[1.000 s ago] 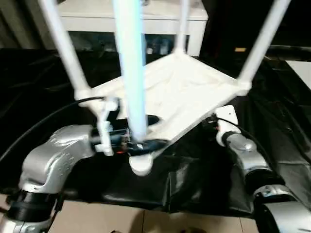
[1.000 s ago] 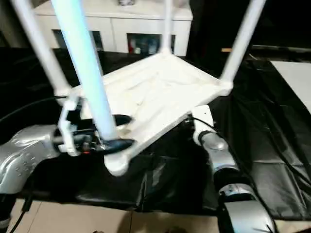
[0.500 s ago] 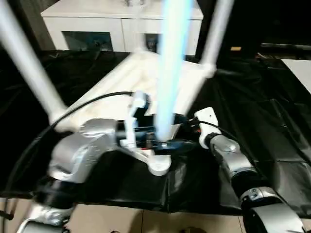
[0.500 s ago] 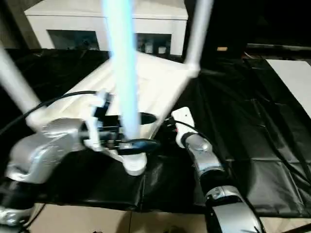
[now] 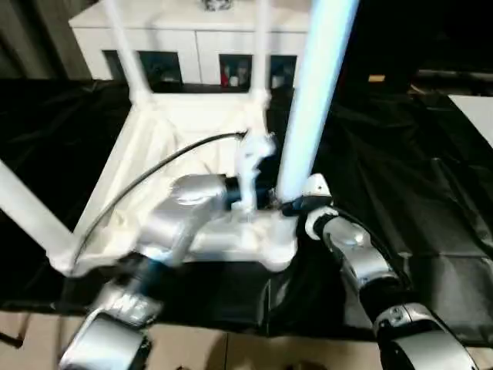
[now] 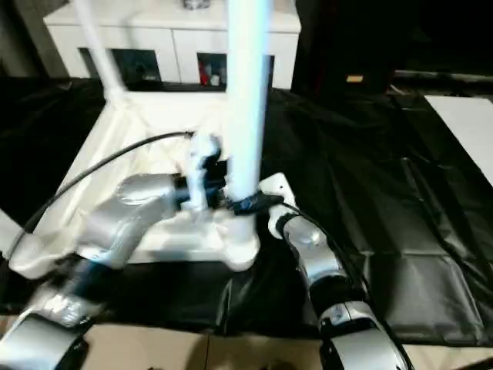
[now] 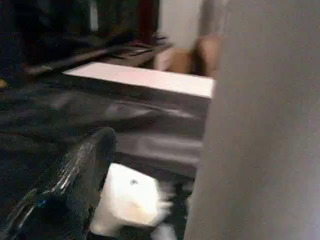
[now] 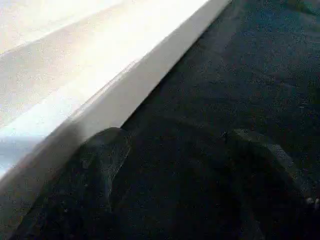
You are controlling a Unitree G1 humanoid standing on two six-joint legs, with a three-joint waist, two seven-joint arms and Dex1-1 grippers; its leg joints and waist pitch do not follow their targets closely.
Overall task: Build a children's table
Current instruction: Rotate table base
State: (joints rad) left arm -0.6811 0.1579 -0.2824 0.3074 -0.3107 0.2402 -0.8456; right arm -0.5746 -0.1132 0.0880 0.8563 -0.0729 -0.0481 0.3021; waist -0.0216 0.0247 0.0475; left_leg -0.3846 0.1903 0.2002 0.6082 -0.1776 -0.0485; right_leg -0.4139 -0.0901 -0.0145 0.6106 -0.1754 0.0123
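Note:
The children's table [image 5: 177, 131] lies upside down on the black cloth, its white legs pointing up. The near leg [image 5: 308, 100] rises at the near right corner. My left arm reaches across the underside, and my left gripper [image 5: 283, 203] stands open around that leg's base. In the left wrist view one black finger [image 7: 75, 175] is a gap away from the leg [image 7: 265, 125]. My right gripper [image 8: 180, 145] is open and low on the cloth, right beside the table's rim [image 8: 100, 85] at the same corner, with nothing between its fingers.
A white cabinet [image 5: 200, 38] with glass-fronted compartments stands behind the table. Black cloth [image 5: 400, 154] covers the surface to the right. A white sheet [image 5: 477, 108] lies at the far right edge. Beige floor [image 5: 231, 351] shows below the cloth's front edge.
The table has swung round on the cloth. Its near leg and my left gripper have moved right, up to my right gripper. My left arm now lies across the underside.

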